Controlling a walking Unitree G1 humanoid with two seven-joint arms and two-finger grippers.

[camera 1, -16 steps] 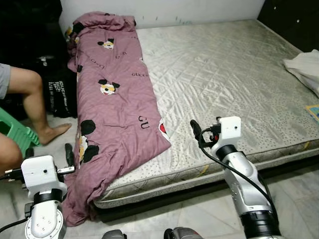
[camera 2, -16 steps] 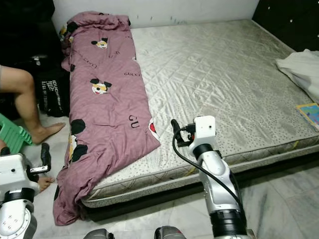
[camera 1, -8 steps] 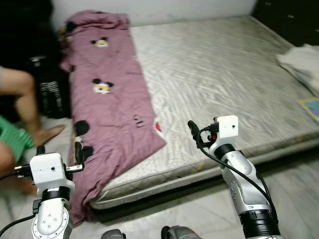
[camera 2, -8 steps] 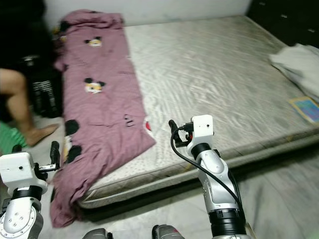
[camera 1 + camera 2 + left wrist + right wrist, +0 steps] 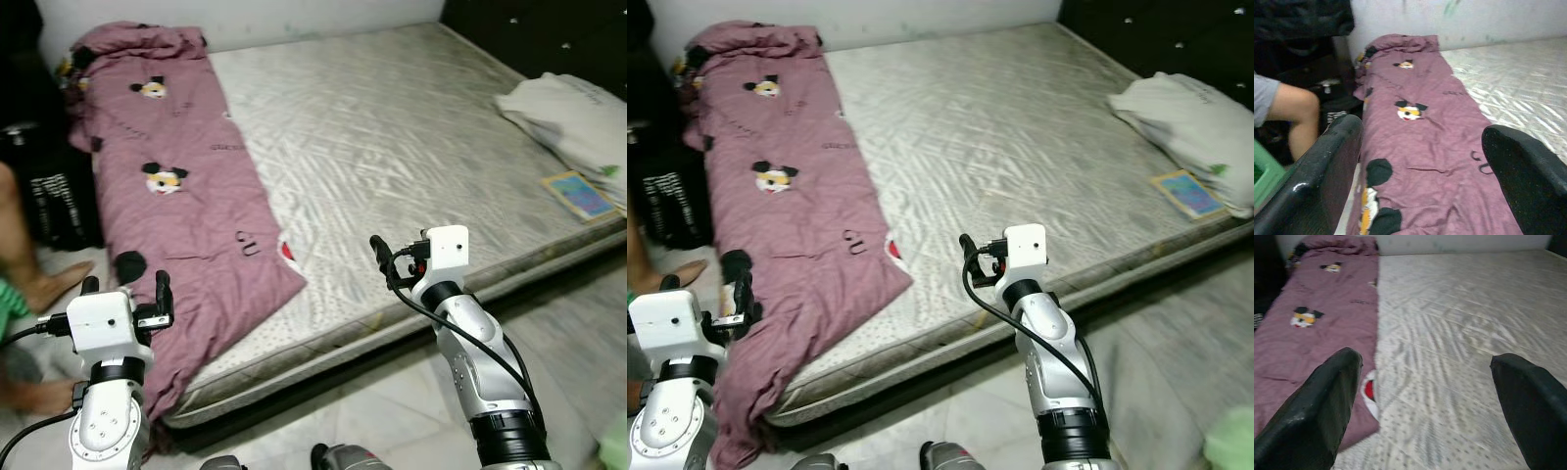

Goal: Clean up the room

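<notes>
A: Where do we have our tools?

B: Our left tool (image 5: 122,290) is raised low on the left, just in front of the hanging end of the purple quilt (image 5: 181,211). Its fingers (image 5: 1327,176) stand wide apart and hold nothing. Our right tool (image 5: 380,257) is up over the near edge of the mattress (image 5: 392,147), fingers (image 5: 1322,406) also spread wide and empty.

A: And the quilt itself?

B: It lies in a long strip down the left side of the mattress, bunched at the far end near the wall, printed with cartoon mouse faces. Its near end drapes over the mattress corner toward the floor (image 5: 392,411).

A: What else do we see on the bed?

B: At the far right edge a white bundle of cloth (image 5: 568,113) rests on the mattress, and just beside it, nearer us, lies a flat colourful book (image 5: 580,194). Both are well apart from our tools.

A: Anything off the bed?

B: A person's bare leg (image 5: 1295,112) and foot (image 5: 44,284) show at the left, beside a black bag (image 5: 59,196) with white lettering that stands against the bed's side.
</notes>
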